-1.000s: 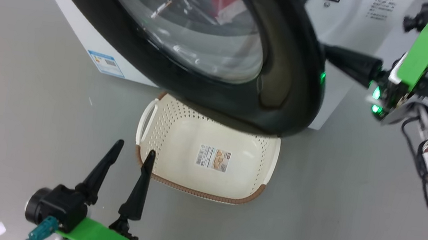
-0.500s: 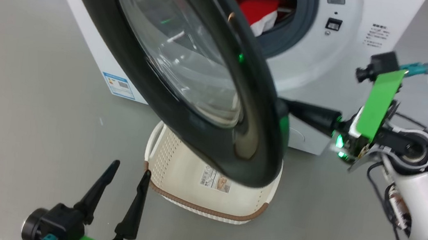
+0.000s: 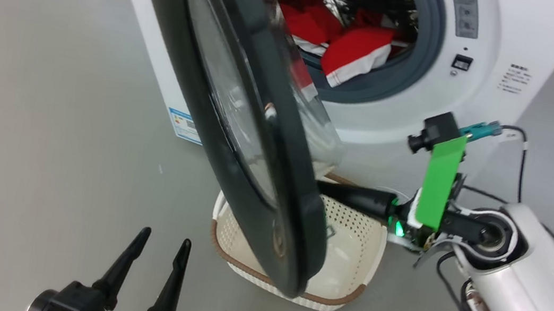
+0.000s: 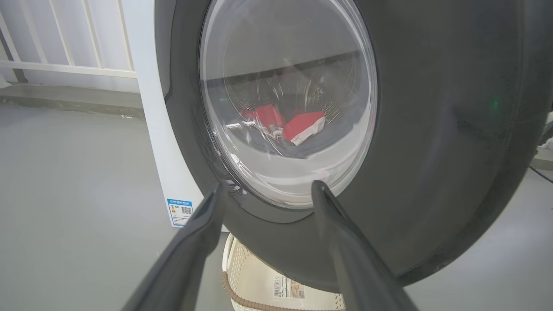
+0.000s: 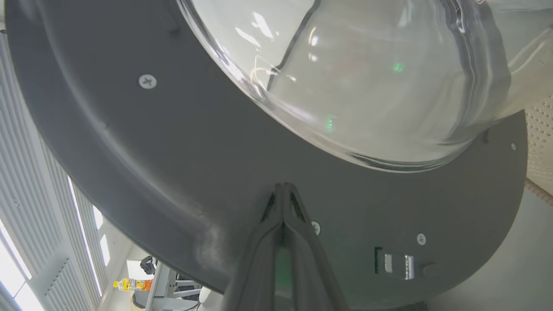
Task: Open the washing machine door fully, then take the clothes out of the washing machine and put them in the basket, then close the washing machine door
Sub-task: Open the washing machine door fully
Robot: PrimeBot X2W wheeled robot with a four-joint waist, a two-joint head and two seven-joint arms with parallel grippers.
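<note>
In the head view the door (image 3: pixel 237 134) stands about half open, nearly edge-on, hinged on the left side of the washing machine (image 3: pixel 490 39). The red and white clothes (image 3: pixel 357 53) lie in the drum mouth behind it, and the basket (image 3: pixel 359 225) sits on the floor under the door's lower edge. The right gripper (image 3: pixel 326 187) reaches in from the right with its tips at the door's inner side, so the door lies to its left. This arm is the nearer one, and pushing further left looks like what will finish the swing. The left gripper (image 3: pixel 164 240) hangs low at the lower left, spread and empty. The left wrist view faces the door's outer side (image 4: pixel 432 129) between the parted fingers, clothes (image 4: pixel 302 125) showing through the window and the basket (image 4: pixel 259 289) below. In the right wrist view the right gripper (image 5: pixel 283 188) is pressed closed on nothing, tips against the door's dark inner ring (image 5: pixel 173 151) just below the bulging glass.
</note>
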